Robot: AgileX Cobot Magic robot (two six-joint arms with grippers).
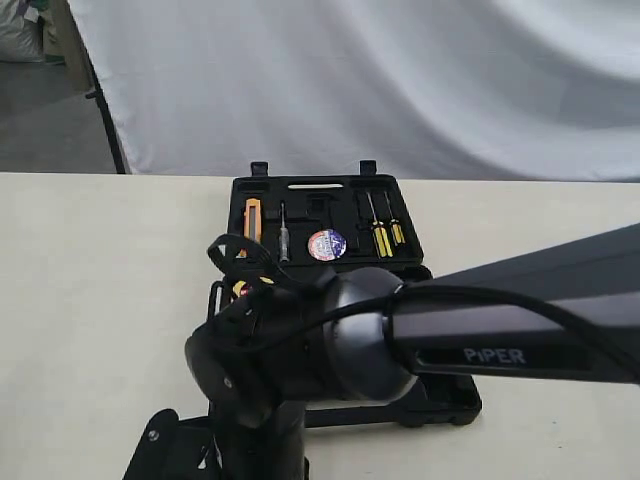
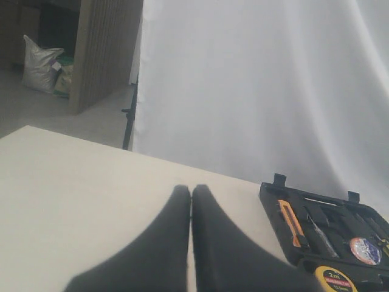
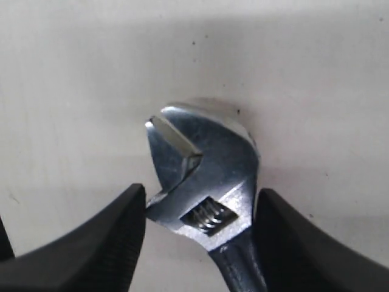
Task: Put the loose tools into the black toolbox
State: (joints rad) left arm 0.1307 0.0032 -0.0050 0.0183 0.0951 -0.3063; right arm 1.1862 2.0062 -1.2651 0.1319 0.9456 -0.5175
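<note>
The right pincer point(image 3: 200, 204) is closed on the head of the wrench point(image 3: 206, 164): one ribbed finger point(image 3: 109, 237) touches the tip of the wrench's lower jaw and the other presses the opposite side of the head, with the black handle running back between them. Pale table shows behind the head. Whether the wrench rests on the table or is lifted off it cannot be told. In the exterior view a big black arm point(image 1: 500, 320) crosses the lower right and centre of the frame, with that pincer's fingers and the wrench out of frame below. Behind it, at the centre, the toolbox point(image 1: 238, 190) lies open on the table point(image 1: 100, 300), in front of a white sheet point(image 1: 350, 80). The tape roll point(image 1: 327, 244) sits in the toolbox's far half, between a thin screwdriver point(image 1: 284, 245) and two yellow-handled ones point(image 1: 381, 240), and an orange knife point(image 1: 253, 220) lies at the left end. A yellow tape measure point(image 1: 240, 289) peeks out just past the arm. The left pincer point(image 2: 191, 190) has its two black fingers pressed together and holds nothing, above bare table beside the toolbox.
</note>
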